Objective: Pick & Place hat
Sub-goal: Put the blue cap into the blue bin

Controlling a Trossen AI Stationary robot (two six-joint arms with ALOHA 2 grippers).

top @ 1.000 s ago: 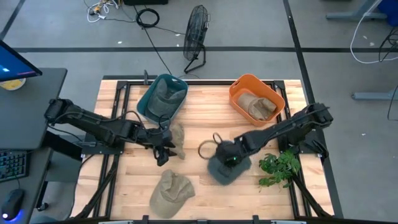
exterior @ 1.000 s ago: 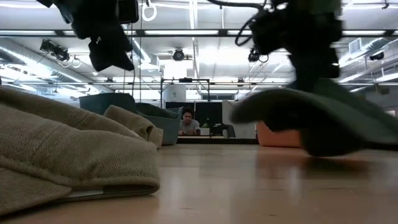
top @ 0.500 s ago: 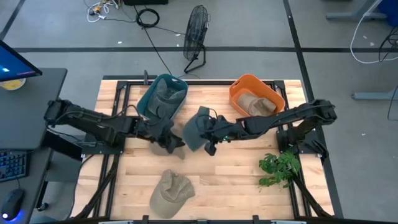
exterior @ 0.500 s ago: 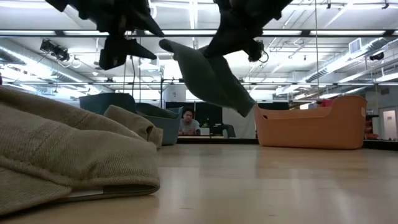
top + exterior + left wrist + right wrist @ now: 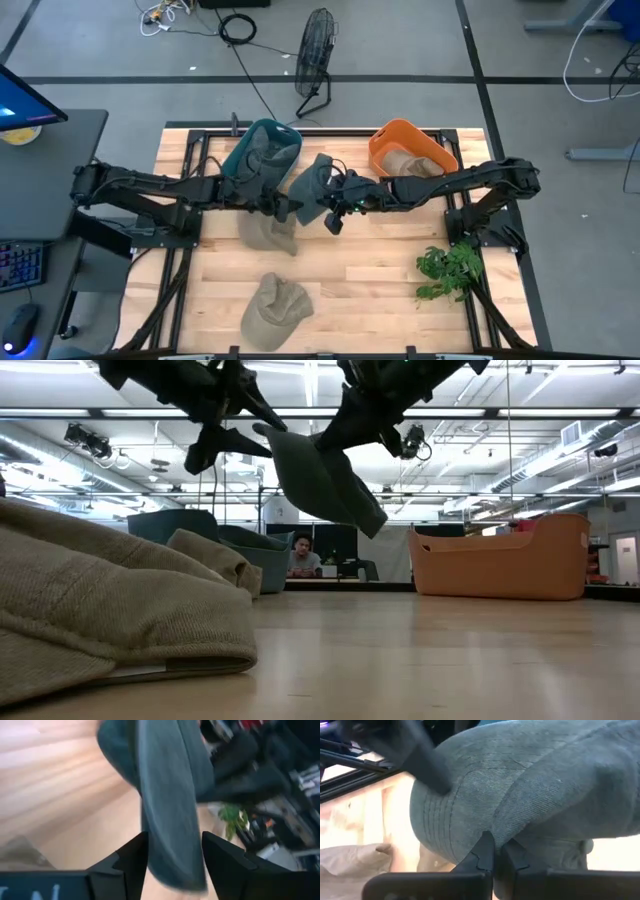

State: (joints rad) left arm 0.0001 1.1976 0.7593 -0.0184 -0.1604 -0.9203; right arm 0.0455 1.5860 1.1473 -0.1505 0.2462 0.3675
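A grey-green hat (image 5: 311, 183) hangs in the air over the middle of the table, between the two arms; the low view shows the hat (image 5: 322, 478) tilted, well above the wood. My right gripper (image 5: 328, 203) is shut on it. My left gripper (image 5: 172, 855) is open, and its fingers stand on either side of the hat's edge (image 5: 170, 820); whether they touch it, I cannot tell. Two tan hats lie flat on the table, one (image 5: 268, 230) below the left gripper and one (image 5: 275, 310) near the near edge. My right gripper pinches a fold of the hat's cloth (image 5: 496, 827) between its two shut fingers, on the side of the hat toward the table's right. The fingers come in slanting from the right. The hat is lifted clear of the table and hangs tilted.
A teal basket (image 5: 238, 160) with a hat inside and an orange basket (image 5: 385, 140) with a tan hat stand along the far edge. A green plant sprig (image 5: 448, 270) lies near the right edge. Bare wood (image 5: 370, 290) shows in the near middle.
My right gripper has lifted the grey-green hat off the table near the right side and carried it up and toward the far left, to the middle. My left gripper has moved right and up toward the hat, until its open fingers stood around the hat's edge.
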